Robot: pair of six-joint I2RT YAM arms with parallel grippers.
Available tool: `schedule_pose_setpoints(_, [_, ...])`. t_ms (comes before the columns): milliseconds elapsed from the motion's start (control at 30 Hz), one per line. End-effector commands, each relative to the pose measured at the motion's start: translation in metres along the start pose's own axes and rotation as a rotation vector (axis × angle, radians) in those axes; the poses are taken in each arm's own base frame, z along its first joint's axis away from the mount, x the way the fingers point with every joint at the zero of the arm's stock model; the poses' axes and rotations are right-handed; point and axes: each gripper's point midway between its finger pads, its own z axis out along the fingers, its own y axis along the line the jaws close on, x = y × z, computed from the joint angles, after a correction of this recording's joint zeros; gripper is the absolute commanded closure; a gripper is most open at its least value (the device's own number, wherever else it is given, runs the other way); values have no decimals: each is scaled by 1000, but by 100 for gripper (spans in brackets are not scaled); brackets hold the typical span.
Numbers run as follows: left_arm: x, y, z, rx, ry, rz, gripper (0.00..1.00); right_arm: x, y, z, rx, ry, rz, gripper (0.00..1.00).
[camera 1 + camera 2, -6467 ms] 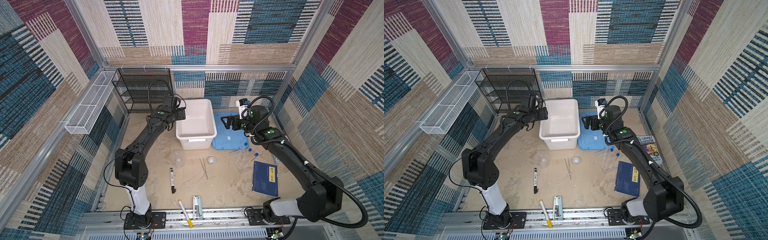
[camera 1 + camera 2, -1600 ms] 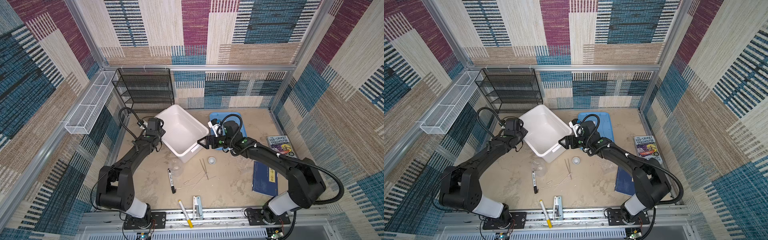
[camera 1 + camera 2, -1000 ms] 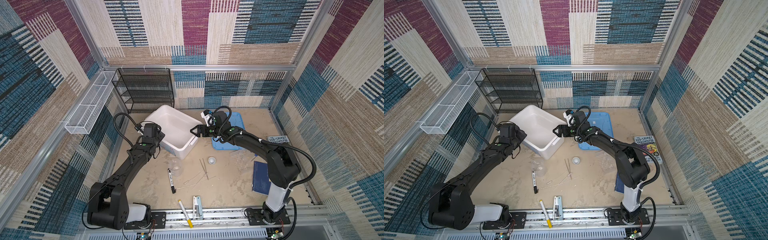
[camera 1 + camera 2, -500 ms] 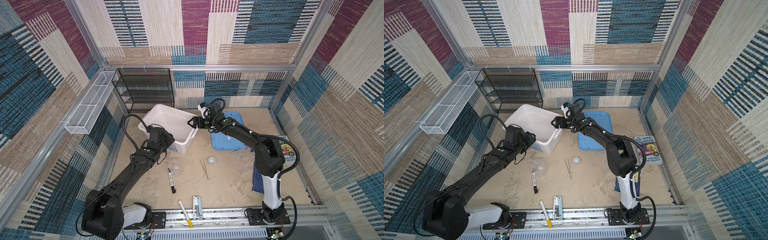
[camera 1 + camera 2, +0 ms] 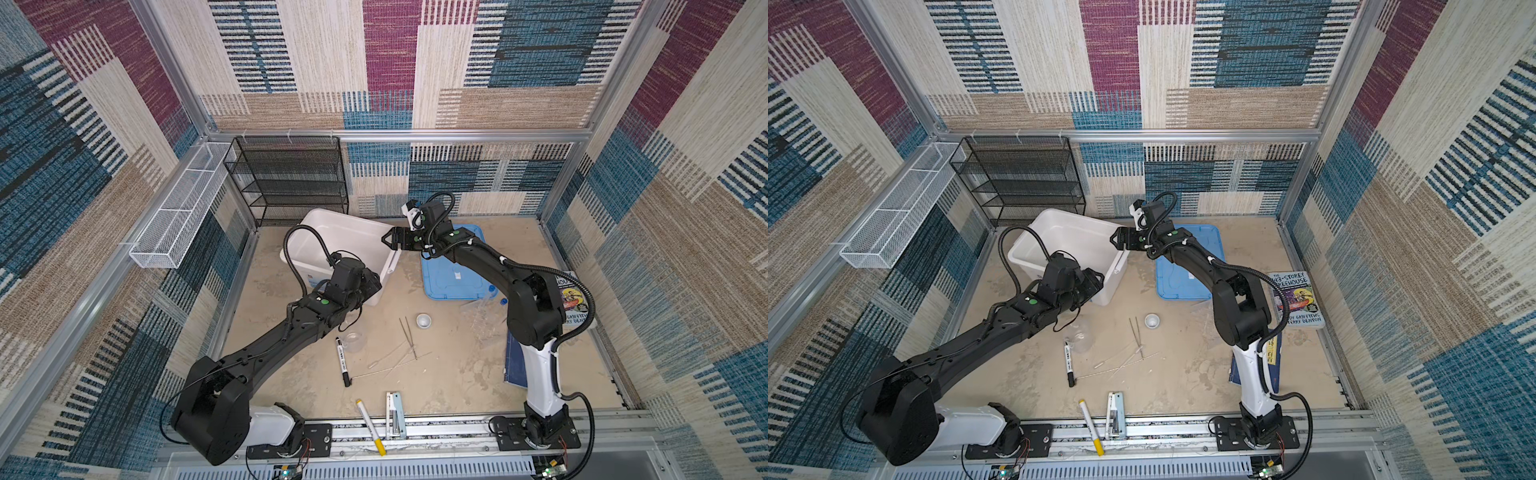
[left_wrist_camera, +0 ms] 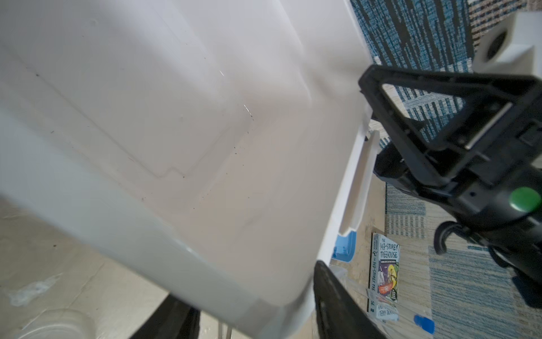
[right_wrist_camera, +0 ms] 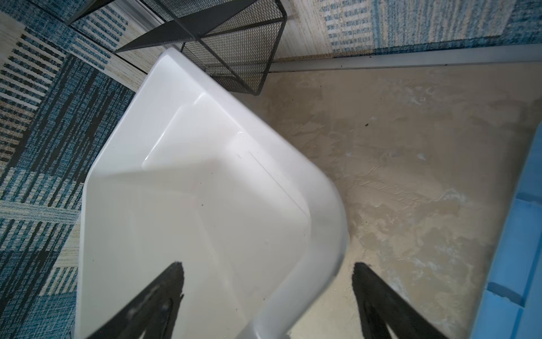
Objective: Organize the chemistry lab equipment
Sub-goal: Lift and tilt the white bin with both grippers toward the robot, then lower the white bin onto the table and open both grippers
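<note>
Sandy counter [image 5: 457,374], patterned walls [image 5: 316,62]. Left claw [image 5: 373,286] half-spread round near corner of bin [image 5: 353,237], grip unclear. Right claw [image 5: 386,241] wide, straddling bin rim, not clamped.

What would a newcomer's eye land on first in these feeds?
The white bin, skewed at the back left of the table, with the left gripper gripping its near corner and the open right gripper straddling the rim at its right corner. In front lies scattered gear: metal tweezers, small white round dish, clear plastic beaker.

Top views look steeply down over everything; wrist cameras sit close, sharing the white bin [image 6: 176,117].
</note>
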Motion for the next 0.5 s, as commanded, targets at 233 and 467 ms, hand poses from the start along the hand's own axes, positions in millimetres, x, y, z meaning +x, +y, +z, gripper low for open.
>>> schedule_pose_setpoints(233, [11, -39, 25, 70, 21, -21, 41, -9, -4, 1, -10, -5, -29, 8])
schedule_pose_setpoints(467, [22, -65, 40, 98, 45, 17, 41, -19, -24, -11, 49, -26, -8, 8])
